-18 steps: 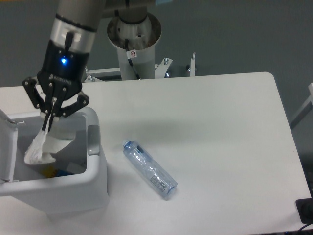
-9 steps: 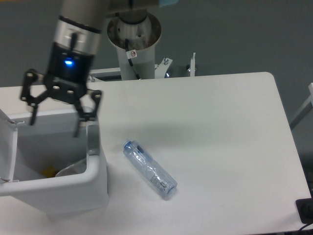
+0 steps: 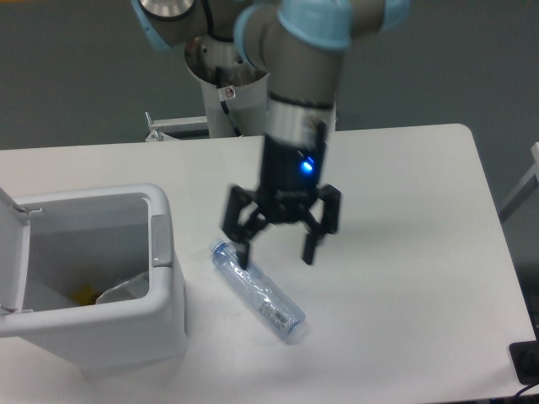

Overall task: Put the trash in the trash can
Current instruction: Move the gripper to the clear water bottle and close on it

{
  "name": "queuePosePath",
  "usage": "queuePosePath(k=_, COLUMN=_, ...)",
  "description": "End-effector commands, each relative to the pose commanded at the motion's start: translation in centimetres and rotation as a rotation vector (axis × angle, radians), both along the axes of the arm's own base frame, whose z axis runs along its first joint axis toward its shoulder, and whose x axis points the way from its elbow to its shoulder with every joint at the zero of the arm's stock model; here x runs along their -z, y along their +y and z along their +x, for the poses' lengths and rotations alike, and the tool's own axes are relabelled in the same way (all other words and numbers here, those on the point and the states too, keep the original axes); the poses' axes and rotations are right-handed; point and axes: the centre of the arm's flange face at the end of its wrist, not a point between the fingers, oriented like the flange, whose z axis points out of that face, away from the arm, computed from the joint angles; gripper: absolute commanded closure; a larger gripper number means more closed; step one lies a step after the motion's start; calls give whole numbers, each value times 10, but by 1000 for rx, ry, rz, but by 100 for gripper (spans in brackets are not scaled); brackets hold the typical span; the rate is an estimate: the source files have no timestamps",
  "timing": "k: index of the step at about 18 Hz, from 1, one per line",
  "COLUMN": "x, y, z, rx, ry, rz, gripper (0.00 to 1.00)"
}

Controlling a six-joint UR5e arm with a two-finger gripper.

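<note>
- Gripper [image 3: 278, 251]: fingers spread wide, nothing between them, pointing down over the table [image 3: 396, 252].
- One fingertip sits over the cap end of the bottle [image 3: 257, 291]; the other hangs at 3 o'clock from it, over bare tabletop. Contact w/ bottle: can't tell.
- Bottle lies flat on its side, blue cap toward 10 o'clock, base toward 4 o'clock, so its long axis is diagonal.
- Trash can [image 3: 164, 303] stands at 9 o'clock from the gripper, just beside the bottle's cap end, lid swung open on its far left.
- Wrapper [image 3: 126, 289] already inside the can, low on the right side; something yellow next to it, too small to name.
- Step in hand, by judgement: one item binned, bottle is next; arm is lining up for that pick.
- Next move prob. calls for centring over the bottle's mid-body, turning the wrist so the fingers straddle it across its width, then lowering and closing. The smooth round body may roll or slip if caught off-centre.
</note>
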Motion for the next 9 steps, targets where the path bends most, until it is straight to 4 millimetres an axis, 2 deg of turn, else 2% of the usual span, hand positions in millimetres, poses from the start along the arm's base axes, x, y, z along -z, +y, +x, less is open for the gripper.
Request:
queuePosePath(k=2, x=35, y=-1, z=3, rx=8, ry=-33, rz=-36, gripper=0)
queuePosePath(k=3, x=58, y=3, z=6, rx=14, ry=-63, rz=-63, gripper=0)
queuePosePath(k=5, x=91, y=8, z=2, rx=7, ry=-83, rz=-120, gripper=0)
queuePosePath(k=7, x=120, y=18, z=1, rx=8, ry=-90, rz=-175, gripper=0)
queuePosePath(k=9, x=140, y=24, z=-3, rx=8, ry=-103, rz=-196, gripper=0)
